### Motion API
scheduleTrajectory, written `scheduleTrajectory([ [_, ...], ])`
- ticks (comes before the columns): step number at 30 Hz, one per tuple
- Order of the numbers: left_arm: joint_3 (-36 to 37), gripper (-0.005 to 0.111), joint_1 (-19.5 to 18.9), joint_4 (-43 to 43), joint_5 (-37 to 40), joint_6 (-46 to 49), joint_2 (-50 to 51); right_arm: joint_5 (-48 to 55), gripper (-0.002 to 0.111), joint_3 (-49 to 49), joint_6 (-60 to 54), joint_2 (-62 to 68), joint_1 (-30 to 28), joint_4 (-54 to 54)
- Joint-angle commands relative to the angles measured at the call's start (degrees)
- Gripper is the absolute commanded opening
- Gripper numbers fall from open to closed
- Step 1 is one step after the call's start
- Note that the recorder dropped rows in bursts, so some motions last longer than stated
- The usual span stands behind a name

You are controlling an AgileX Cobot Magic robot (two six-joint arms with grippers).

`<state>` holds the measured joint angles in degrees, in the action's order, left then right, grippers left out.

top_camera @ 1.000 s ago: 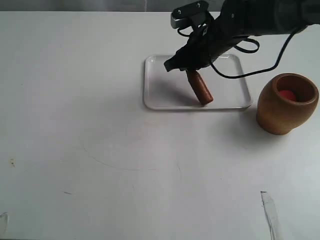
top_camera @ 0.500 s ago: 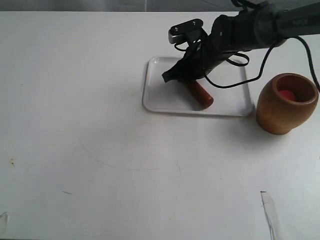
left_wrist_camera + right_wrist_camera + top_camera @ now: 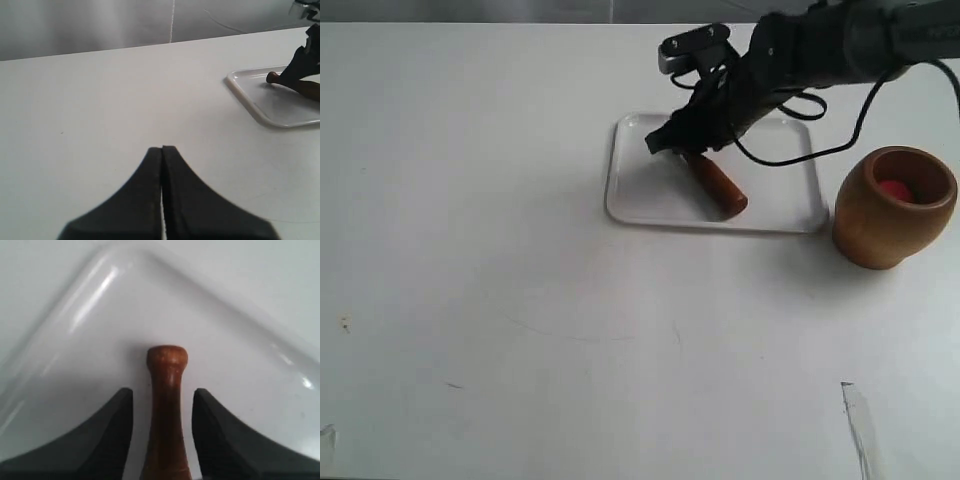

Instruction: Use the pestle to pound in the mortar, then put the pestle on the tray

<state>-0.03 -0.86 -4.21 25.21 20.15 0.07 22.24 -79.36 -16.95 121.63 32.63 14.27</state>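
Observation:
The dark reddish-brown pestle lies flat on the white tray, thick end toward the mortar. My right gripper hovers low over its narrow handle. In the right wrist view the pestle runs between the two fingers of the right gripper, which is open with a gap on each side, above the tray near its corner. The light-brown mortar stands upright to the right of the tray. My left gripper is shut on nothing above bare table, with the tray and pestle far off.
Something red sits inside the mortar. The right arm's black cable loops over the tray's right side. A strip of clear tape is stuck on the table at the front right.
The pestle has gone from hanging tilted in the right gripper to lying flat on the tray. The right gripper's fingers now stand apart from the handle. The left gripper shows no change.

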Motion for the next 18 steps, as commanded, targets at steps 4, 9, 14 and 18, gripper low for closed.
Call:
scheduleTrajectory([
  [4,0.0,0.0,0.4,0.4,-0.2,-0.5,-0.1,6.9,0.04,-0.1,-0.1,-17.0,0.0,0.2],
  [9,0.0,0.0,0.4,0.4,-0.2,-0.5,-0.1,18.1,0.0,-0.1,-0.1,-33.2,0.0,0.2],
  [14,0.0,0.0,0.4,0.4,-0.2,-0.5,-0.1,22.0,0.0,5.9,2.8,-52.0,1.7,-1.7],
  [18,0.0,0.0,0.4,0.4,-0.2,-0.5,-0.1,14.8,0.0,18.4,9.4,-73.0,5.1,-8.0],
])
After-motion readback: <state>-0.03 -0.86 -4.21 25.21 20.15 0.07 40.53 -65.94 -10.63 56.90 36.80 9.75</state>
